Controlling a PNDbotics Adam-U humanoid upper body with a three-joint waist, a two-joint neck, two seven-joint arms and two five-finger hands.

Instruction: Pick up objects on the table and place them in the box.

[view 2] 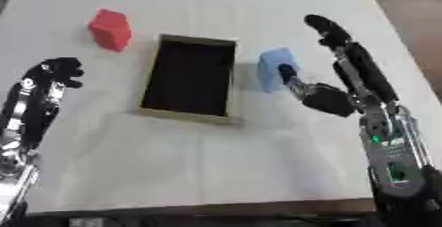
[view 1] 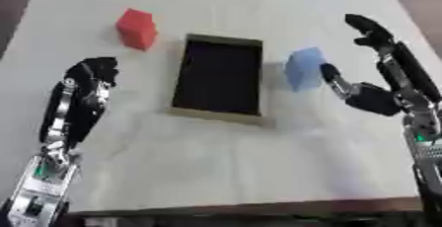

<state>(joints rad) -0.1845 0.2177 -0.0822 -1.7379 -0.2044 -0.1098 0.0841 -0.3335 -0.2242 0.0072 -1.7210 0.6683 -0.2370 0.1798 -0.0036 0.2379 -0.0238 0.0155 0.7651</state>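
The right hand [view 2: 332,97] is reaching in beside the blue block [view 2: 275,69], spread wide and holding nothing: its thumb is pointing at the block's right face, well above the block and not touching it, while its fingers [view 2: 326,29] are stretching far past the block, well apart from it. The block is sitting on the white table [view 1: 216,171], just right of the box [view 1: 218,78] and near its far half. The box is lying open in the middle, dark inside, and nothing is showing in it. The red block [view 1: 136,28] is standing far and left of the box, well apart from both hands. The left hand [view 1: 86,90] is hanging over the table's left side, near of the red block; its fingertips are looking bent, and it is holding nothing.

The step in hand looks like closing on the blue block. To do it well, the fingers likely need to be coming down over the block's far side so that thumb and fingers are facing each other across it; a thumb pressing alone could be nudging the block against the box wall. Lifting straight up before crossing left should be keeping the block off the box rim.

The block's left face is turned away, and the box floor is too dark to read. The right forearm is cut off at the picture's near edge.
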